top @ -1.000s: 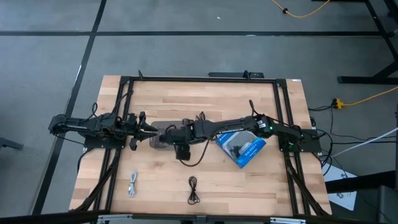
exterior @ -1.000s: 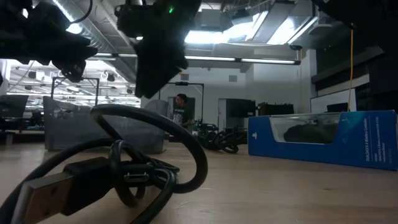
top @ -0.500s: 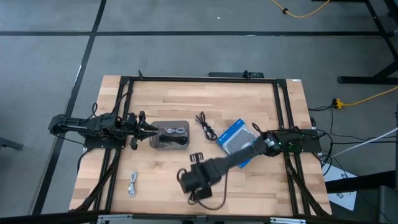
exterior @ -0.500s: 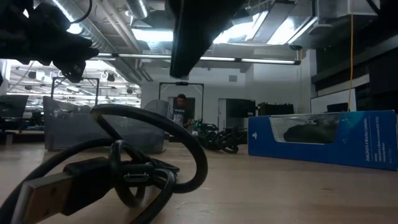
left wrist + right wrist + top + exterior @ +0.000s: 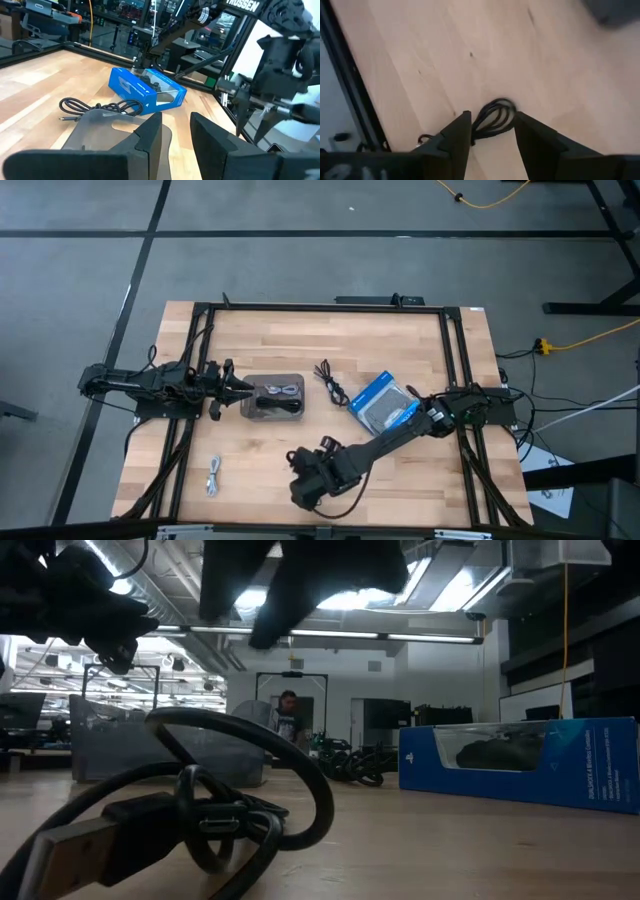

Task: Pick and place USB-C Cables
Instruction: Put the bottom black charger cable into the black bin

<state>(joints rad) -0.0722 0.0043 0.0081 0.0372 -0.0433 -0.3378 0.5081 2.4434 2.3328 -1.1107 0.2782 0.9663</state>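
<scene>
A black coiled USB-C cable (image 5: 494,119) lies flat on the wood near the table's near edge; it fills the low view's foreground (image 5: 200,810). My right gripper (image 5: 492,131) hangs over it, open, one finger on either side, not touching it. In the high view this gripper (image 5: 308,480) hides the cable. The grey tray (image 5: 272,397) holds a dark bundle and a pale one. Another black cable (image 5: 330,380) lies loose right of the tray. A grey-white cable (image 5: 214,476) lies near the front left. My left gripper (image 5: 236,388) waits, open, at the tray's left end.
The blue retail box (image 5: 386,404) lies right of centre, partly under my right arm, and shows in the low view (image 5: 520,762) too. Black frame rails run along the table's left and right sides. Bare wood lies between the grey-white cable and my right gripper.
My right gripper has swung from above the tray toward the table's near edge and has come over the black cable there, turning a little in the last half second. The cables and my left arm have stayed where they were.
</scene>
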